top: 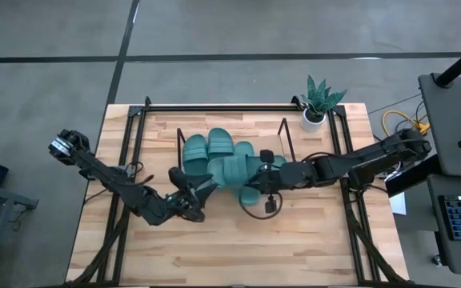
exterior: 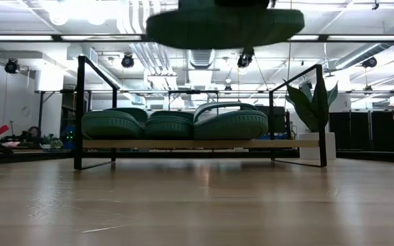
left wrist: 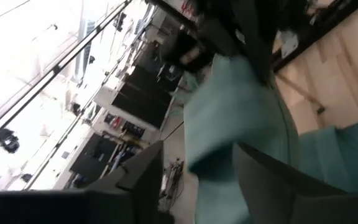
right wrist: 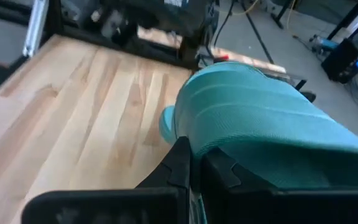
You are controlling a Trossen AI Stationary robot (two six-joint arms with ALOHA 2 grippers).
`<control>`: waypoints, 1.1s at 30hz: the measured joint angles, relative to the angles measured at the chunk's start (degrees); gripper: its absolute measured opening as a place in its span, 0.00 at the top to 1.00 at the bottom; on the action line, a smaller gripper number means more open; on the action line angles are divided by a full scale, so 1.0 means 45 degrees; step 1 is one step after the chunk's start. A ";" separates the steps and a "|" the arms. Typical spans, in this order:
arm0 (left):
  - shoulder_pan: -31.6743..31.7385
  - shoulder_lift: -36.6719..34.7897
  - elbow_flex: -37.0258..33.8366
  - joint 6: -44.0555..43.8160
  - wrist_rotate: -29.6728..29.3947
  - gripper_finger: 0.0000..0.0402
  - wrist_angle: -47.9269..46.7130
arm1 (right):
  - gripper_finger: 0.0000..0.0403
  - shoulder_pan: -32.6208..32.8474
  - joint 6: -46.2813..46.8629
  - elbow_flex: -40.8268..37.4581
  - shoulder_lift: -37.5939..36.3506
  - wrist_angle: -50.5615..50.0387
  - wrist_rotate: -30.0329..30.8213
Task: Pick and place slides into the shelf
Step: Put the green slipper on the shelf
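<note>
high: straight down over table [top: 214,256] | low: table-level, facing shelf [exterior: 183,145] | wrists: close-up | shared: shelf

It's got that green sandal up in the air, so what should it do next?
Probably carry the lifted teal-green rubber slide sandal over the black metal-rod shelf and lower it: the right claw is shut on it, while three sandals already sit there.

No legible text, no readable labels, brand marks, numbers or signs on any surface in the four views, distant room markings too blurred to read
</note>
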 joint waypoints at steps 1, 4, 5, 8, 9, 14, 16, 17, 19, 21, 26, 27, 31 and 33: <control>-0.0133 -0.0010 0.0000 -0.0008 -0.0290 0.54 -0.0139 | 0.98 0.0001 0.0007 -0.0063 -0.0169 0.0018 0.0000; -0.0662 -0.0024 -0.0009 -0.0346 -0.0887 0.51 -0.0904 | 0.98 0.0005 -0.0021 -0.0446 -0.0677 0.0078 -0.0038; -0.0879 -0.0104 -0.0017 -0.0666 -0.0862 0.51 -0.1304 | 0.98 0.0031 -0.0042 -0.0649 -0.0947 0.0096 -0.0081; -0.1475 -0.0547 -0.0024 -0.2024 -0.0168 0.51 -0.2569 | 0.98 0.0024 -0.0346 -0.1553 -0.1852 0.1517 -0.0748; -0.1628 -0.0765 -0.0024 -0.2483 0.0332 0.51 -0.3025 | 0.98 0.0019 -0.0576 -0.1987 -0.2177 0.2204 -0.1319; -0.1855 -0.1997 -0.0024 -0.4721 0.3301 0.51 -0.4757 | 0.98 -0.0010 -0.1492 -0.4212 -0.3460 0.5622 -0.3571; -0.1844 -0.2359 -0.0029 -0.5122 0.4405 0.51 -0.5060 | 0.98 -0.0175 -0.1491 -0.4765 -0.3792 0.6324 -0.4464; -0.1822 -0.2504 -0.0029 -0.5152 0.5138 0.51 -0.5054 | 0.98 -0.0268 -0.1386 -0.4983 -0.3906 0.6461 -0.4989; -0.1797 -0.2677 -0.0034 -0.4924 0.6424 0.51 -0.5157 | 0.98 -0.0376 -0.0735 -0.5241 -0.3940 0.6956 -0.5701; -0.1796 -0.2730 -0.0034 -0.4188 0.7254 0.51 -0.5133 | 0.98 -0.0464 -0.0060 -0.5406 -0.3971 0.7014 -0.6233; -0.1770 -0.2123 -0.0034 -0.1464 0.6860 0.51 -0.4640 | 0.98 -0.0481 0.0638 -0.5445 -0.3436 0.8335 -0.6981; -0.1732 -0.1880 -0.0034 -0.0990 0.6559 0.51 -0.4351 | 0.98 -0.0481 0.0638 -0.5445 -0.3355 0.8350 -0.7008; -0.1661 -0.1036 -0.0034 0.1070 0.4562 0.51 -0.3072 | 0.98 -0.0495 0.0739 -0.5459 -0.2965 0.8220 -0.6997; -0.1655 -0.0943 -0.0032 0.1493 0.4188 0.50 -0.2769 | 0.98 -0.0508 0.0922 -0.5474 -0.2856 0.8245 -0.6948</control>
